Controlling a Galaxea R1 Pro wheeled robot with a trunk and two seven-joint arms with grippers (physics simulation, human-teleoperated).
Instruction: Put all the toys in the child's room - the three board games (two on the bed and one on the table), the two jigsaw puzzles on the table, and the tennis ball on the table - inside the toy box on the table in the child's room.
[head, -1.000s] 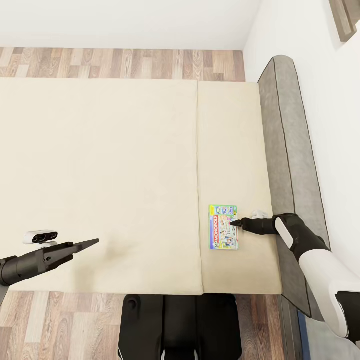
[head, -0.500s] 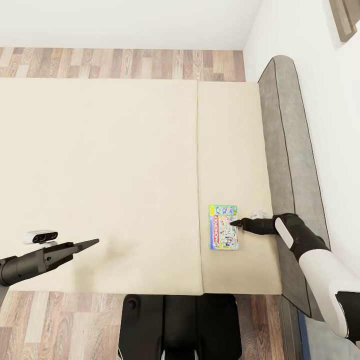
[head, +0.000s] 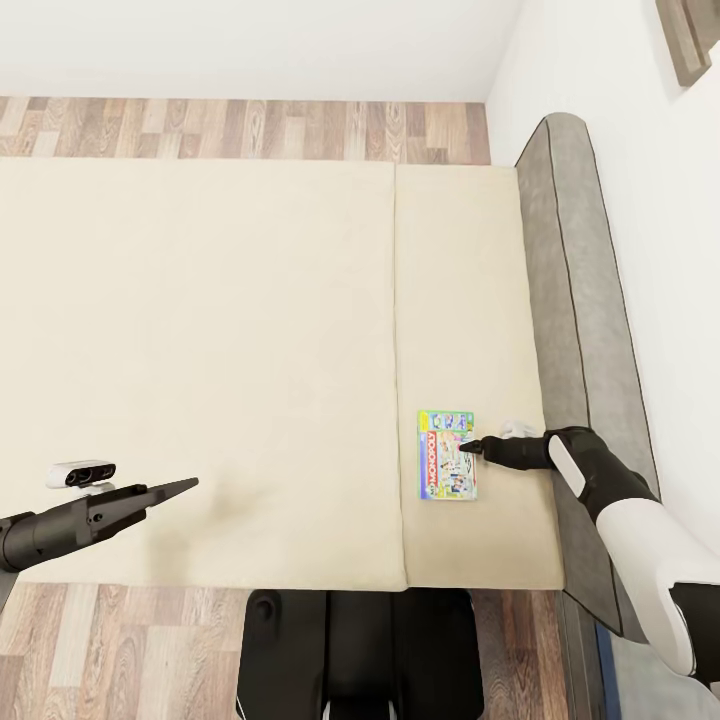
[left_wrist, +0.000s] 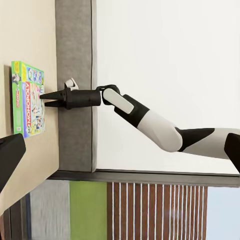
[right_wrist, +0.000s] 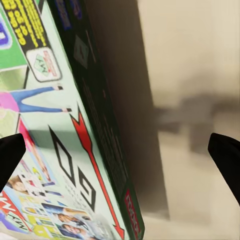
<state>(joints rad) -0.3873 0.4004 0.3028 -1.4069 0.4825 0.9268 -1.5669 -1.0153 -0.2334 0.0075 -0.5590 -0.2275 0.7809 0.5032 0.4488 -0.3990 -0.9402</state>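
A board game (head: 446, 455) with a white-green lid and a red strip lies flat on the beige bed (head: 200, 330), close to the grey headboard (head: 575, 300). My right gripper (head: 468, 446) is down at the box's headboard-side edge and open. In the right wrist view one dark fingertip (right_wrist: 10, 155) is over the lid of the board game (right_wrist: 45, 150) and the other (right_wrist: 227, 155) over the mattress, with the box's edge between them. The left wrist view shows the same right gripper (left_wrist: 44, 99) at the board game (left_wrist: 27, 97). My left gripper (head: 185, 486) hovers open over the mattress's near left part, holding nothing.
Wood-plank floor (head: 250, 128) runs beyond the far side of the bed, and more floor shows at its near edge. A white wall (head: 640, 200) stands right behind the headboard. My dark base (head: 360, 650) is against the bed's near side.
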